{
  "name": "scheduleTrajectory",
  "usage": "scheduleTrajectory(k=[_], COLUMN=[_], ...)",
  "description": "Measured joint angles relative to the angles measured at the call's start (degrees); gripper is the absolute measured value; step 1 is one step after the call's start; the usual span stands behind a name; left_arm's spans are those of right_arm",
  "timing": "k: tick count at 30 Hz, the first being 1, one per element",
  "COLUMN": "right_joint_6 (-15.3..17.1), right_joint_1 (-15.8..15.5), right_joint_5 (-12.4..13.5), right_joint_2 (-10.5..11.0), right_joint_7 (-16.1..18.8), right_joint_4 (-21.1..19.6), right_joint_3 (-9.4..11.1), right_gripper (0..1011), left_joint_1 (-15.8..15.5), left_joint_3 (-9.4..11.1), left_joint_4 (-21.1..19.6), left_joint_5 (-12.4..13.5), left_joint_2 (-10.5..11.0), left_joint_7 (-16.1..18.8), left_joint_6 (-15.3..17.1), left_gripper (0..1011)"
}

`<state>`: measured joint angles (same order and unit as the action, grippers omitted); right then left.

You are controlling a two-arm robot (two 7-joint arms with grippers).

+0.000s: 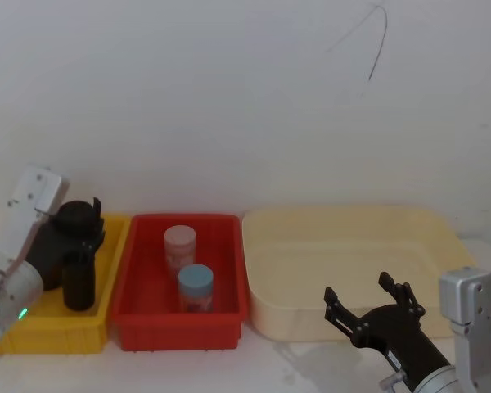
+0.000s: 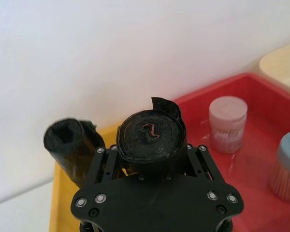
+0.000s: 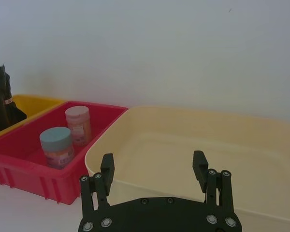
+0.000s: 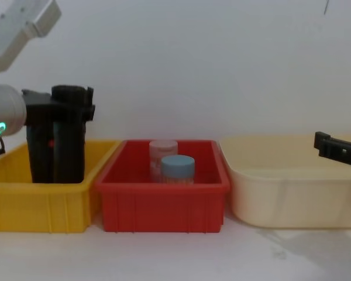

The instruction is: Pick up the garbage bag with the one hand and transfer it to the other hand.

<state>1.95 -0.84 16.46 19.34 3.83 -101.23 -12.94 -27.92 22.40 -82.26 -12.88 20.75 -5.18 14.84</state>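
garbage bag (image 2: 151,137): black plastic film, slightly glossy, crinkled at the wound end, frame centre
left gripper (image 2: 152,162): matt black plates, bright metal screw heads
yellow bin (image 1: 61,326): smooth moulded plastic, low sheen
red bin (image 4: 164,205): same plastic, light gloss
cream tray (image 3: 183,145): smooth plastic, near matt
left arm housing (image 1: 34,195): silver-grey, satin

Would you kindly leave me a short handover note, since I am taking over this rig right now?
Left pincer: shut on the garbage bag, over the yellow bin; a second black roll stands in that bin.
Right pincer: open, empty, at the near rim of the cream tub.
Done: bag gripped. I cannot tell whether it is off the bin floor.
To do: lift it, bring it across, pass it to the right pincer, release.
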Motion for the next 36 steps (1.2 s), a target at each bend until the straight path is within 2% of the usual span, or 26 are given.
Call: scheduleTrajectory(k=[7, 14, 21, 27, 36], right_joint_6=[0.0, 0.0, 0.0, 0.0, 1.77], right_joint_1=[0.0, 0.0, 0.0, 0.16, 2.42], right_joint_5=[0.0, 0.0, 0.0, 0.0, 0.85], right_joint_2=[0.0, 0.0, 0.0, -0.06, -0.41], right_joint_7=[0.0, 0.0, 0.0, 0.01, 0.87], right_joint_4=[0.0, 0.0, 0.0, 0.05, 0.23], right_joint_3=[0.0, 0.0, 0.0, 0.07, 0.64], right_gripper=[1000, 1000, 1000, 1000, 1000], left_joint_1=[-0.59, -2.23, -5.27, -8.77, -15.48], left_joint_3=[-1.2, -2.87, -3.18, -1.81, 2.4], left_joint_4=[-2.8, -5.16, -4.67, -2.13, 4.29], left_joint_5=[-1.51, -4.46, -7.17, -8.24, -8.49], left_joint_2=[0.93, 1.65, 1.54, 0.38, -3.39], left_joint_7=[-2.53, -6.78, -11.39, -14.52, -18.98], left_joint_6=[0.67, 1.62, 2.55, 3.06, 2.78], left_gripper=[524, 524, 524, 524, 524])
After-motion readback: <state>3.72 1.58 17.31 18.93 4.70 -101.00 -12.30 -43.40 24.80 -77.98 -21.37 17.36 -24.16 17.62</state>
